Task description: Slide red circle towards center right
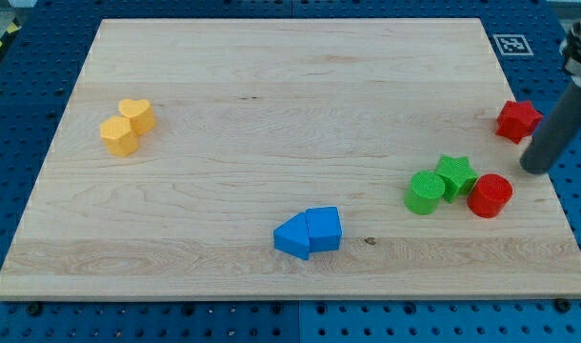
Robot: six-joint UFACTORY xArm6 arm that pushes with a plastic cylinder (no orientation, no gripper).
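One red circle (pixel 490 195) sits low on the surface's (pixel 271 95) right side, touching the green star (pixel 455 175). Our end effector is a bare rod with nothing to spread or pinch; my tip (pixel 533 168) rests up-right of the circle, just apart. We judge we must get below the circle to push it up.

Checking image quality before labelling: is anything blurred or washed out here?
Camera view: my tip and its rod look soft, slightly blurred; the red circle just to the tip's lower left and the green star stay sharp; lighting is even, shadows faint, no glare on the board.
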